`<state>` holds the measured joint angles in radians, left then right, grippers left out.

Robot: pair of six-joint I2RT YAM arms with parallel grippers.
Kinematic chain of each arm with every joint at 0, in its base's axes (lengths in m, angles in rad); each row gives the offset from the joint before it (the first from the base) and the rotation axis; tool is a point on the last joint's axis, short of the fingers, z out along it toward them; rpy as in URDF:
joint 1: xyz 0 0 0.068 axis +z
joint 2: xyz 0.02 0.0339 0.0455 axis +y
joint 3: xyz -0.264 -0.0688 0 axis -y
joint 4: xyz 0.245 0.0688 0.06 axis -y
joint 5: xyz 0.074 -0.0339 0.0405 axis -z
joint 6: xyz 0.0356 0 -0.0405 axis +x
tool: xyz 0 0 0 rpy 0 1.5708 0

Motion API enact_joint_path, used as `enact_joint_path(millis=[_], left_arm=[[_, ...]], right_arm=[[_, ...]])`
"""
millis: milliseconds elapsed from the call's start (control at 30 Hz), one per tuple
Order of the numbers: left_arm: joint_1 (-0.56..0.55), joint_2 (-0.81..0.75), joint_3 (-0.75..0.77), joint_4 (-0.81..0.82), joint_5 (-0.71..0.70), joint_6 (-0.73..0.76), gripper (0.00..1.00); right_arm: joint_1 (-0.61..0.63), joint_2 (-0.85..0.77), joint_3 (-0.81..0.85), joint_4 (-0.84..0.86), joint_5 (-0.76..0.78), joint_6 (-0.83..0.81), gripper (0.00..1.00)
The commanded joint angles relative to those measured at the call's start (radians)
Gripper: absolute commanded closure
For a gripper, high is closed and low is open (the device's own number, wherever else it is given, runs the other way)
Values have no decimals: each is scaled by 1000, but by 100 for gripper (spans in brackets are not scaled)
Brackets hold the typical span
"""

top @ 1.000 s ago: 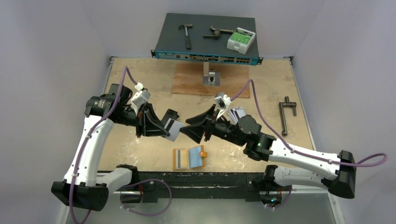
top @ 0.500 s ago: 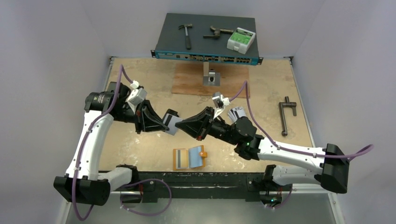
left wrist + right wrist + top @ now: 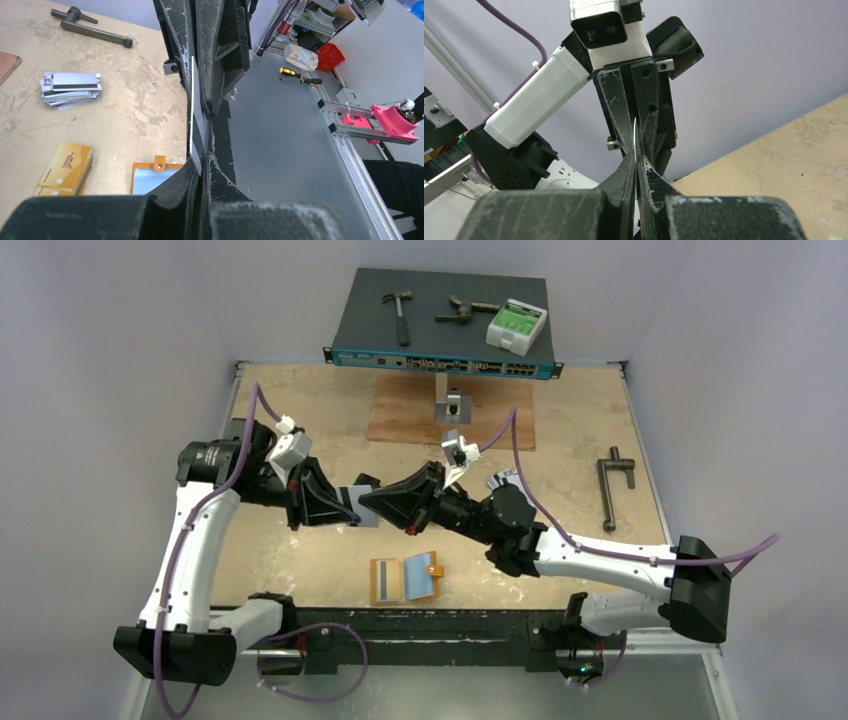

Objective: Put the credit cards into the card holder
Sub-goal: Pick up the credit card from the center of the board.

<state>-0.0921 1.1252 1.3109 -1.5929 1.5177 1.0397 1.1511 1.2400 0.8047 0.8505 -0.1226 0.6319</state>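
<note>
A silver-grey credit card [image 3: 358, 508] hangs in the air over the table's middle, gripped from both ends. My left gripper [image 3: 351, 510] is shut on its left end and my right gripper [image 3: 367, 502] is shut on its right end. The left wrist view shows the card [image 3: 196, 112] edge-on between my left gripper's tips [image 3: 204, 162], with the right fingers [image 3: 220, 60] clamped on it from above. In the right wrist view the card's edge [image 3: 634, 134] runs up from my right gripper [image 3: 635, 159]. The orange card holder [image 3: 405, 578] lies open near the front edge. Two card stacks, silver [image 3: 70, 89] and yellow-orange [image 3: 65, 162], rest on the table.
A dark network switch [image 3: 440, 350] at the back carries a hammer [image 3: 400, 312], another tool [image 3: 465, 310] and a green-white box [image 3: 516, 324]. A wooden board [image 3: 400, 420] with a small metal block [image 3: 455, 405] lies before it. A black lever handle [image 3: 612, 485] lies at the right.
My right gripper has moved left to the card in my left gripper and shut on its free end. The left arm has shifted only slightly.
</note>
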Motion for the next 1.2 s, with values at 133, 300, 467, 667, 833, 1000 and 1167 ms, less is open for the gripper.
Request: enact_joint_path(millis=[133,300,467,667,833,1000,1167], left_arm=[[-6,-21,46,-197,171,43,100],[-6,-30,49,-197,164,41,100],[-6,-42,53,-196,148,41,100],[-6,-57,51,-197,131,39,100],[-6,-57,60,-197,135,35,100],[-6,-59,69,-197,139,31,100],[-6,-59,66,-197,147,28,100]], right_arm=[[35,17,54,-75,-80,-23,92],[36,13,66,-122,-80,-34,87],[36,12,85,-168,-63,-42,87],[36,-83,35,-221,61,-61,100],[36,-187,-4,-301,113,-83,100],[36,-253,-26,-369,147,-95,100],[35,-267,-38,-356,170,-88,100]])
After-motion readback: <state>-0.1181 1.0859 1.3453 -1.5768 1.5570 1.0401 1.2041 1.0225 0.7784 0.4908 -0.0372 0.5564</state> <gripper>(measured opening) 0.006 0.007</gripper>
